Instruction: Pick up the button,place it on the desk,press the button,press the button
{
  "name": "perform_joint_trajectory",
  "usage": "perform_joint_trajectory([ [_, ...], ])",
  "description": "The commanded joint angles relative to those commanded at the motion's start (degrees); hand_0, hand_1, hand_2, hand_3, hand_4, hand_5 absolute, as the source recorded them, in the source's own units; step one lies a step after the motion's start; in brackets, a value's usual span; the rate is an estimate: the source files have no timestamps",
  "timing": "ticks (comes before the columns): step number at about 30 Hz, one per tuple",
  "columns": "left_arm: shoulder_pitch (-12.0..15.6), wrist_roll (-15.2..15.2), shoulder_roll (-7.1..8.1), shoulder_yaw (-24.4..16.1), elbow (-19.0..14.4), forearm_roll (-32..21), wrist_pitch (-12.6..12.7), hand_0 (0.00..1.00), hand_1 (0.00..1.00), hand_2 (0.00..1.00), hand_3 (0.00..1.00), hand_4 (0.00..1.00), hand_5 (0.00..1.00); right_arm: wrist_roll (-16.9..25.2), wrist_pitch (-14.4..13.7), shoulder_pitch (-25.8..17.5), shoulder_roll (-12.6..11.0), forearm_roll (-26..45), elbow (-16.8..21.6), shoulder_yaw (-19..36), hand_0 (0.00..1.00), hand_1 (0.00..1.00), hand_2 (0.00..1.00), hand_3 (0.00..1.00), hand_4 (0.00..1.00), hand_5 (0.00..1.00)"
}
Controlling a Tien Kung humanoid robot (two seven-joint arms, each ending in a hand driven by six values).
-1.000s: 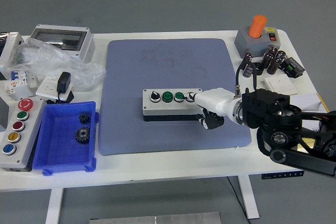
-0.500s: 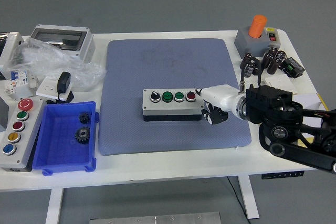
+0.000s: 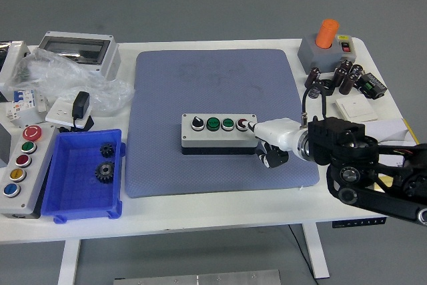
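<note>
I see the grey rectangular button box [image 3: 219,133] lying at the middle of the blue padded mat [image 3: 217,118] on the white tabletop [image 3: 200,208]. Its top carries a black knob, two green buttons and a red button [image 3: 241,123] at the end nearest my right hand [image 3: 270,138]. That white-fingered hand reaches in from the mat's right side, one finger stretched out with its tip touching the red button, the other fingers curled under beside the box's end, holding nothing. A blue plastic bin [image 3: 83,175] with two dark gears sits left of the mat.
</note>
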Motion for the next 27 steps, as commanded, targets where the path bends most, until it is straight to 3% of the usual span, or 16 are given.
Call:
perform_joint_trajectory([
  [4, -0.01, -0.03, 0.02, -0.36, -0.04, 0.29, -0.03, 0.620, 0.670, 0.599, 0.614, 0.712, 0.284, 0.16, -0.60, -0.11, -0.52, -0.29, 0.59, 1.26, 0.339, 0.316, 0.228, 0.998, 0.337, 0.002],
  [9, 0.05, -0.01, -0.05, -0.19, 0.01, 0.09, -0.07, 0.620, 0.670, 0.599, 0.614, 0.712, 0.284, 0.48, -1.68, -1.47, -2.48, -1.39, 3.17, 6.63, 0.339, 0.316, 0.228, 0.998, 0.337, 0.002],
  [15, 0.07, 0.08, -0.05, -0.05, 0.05, -0.11, -0.13, 0.620, 0.671, 0.599, 0.614, 0.713, 0.286, 3.04, -3.27, -6.62, -4.48, -1.72, 5.62, 14.89, 0.334, 0.315, 0.228, 0.998, 0.339, 0.002],
  [16, 0.07, 0.12, -0.06, 0.01, 0.06, -0.12, -0.13, 0.620, 0.670, 0.600, 0.614, 0.715, 0.288, 4.38, -4.44, -7.96, -4.36, -1.53, 5.53, 16.51, 0.323, 0.311, 0.235, 0.953, 0.358, 0.002],
  [18, 0.10, 0.19, -0.12, 0.25, 0.08, -0.25, -0.15, 0.620, 0.670, 0.600, 0.614, 0.715, 0.288, 7.22, -7.02, -10.55, -3.59, -1.07, 4.79, 19.89, 0.323, 0.311, 0.235, 0.953, 0.358, 0.002],
  [21, 0.12, 0.30, -0.34, 0.93, 0.12, -0.63, -0.24, 0.620, 0.670, 0.600, 0.614, 0.715, 0.288, 13.13, -12.37, -14.88, -0.79, 2.16, 1.55, 25.63, 0.323, 0.311, 0.235, 0.953, 0.358, 0.002],
  [22, 0.09, 0.29, -0.39, 1.04, 0.11, -0.68, -0.26, 0.620, 0.670, 0.600, 0.614, 0.716, 0.290, 15.03, -14.10, -16.18, 0.22, 3.46, 0.42, 27.44, 0.244, 0.357, 0.440, 0.814, 0.667, 0.224],
  [27, -0.41, 0.01, -0.21, 0.19, -0.14, 0.50, -0.27, 0.620, 0.670, 0.600, 0.614, 0.716, 0.290, 26.03, -23.11, -22.63, 2.77, 11.66, -5.36, 37.23, 0.244, 0.357, 0.440, 0.814, 0.667, 0.224],
])
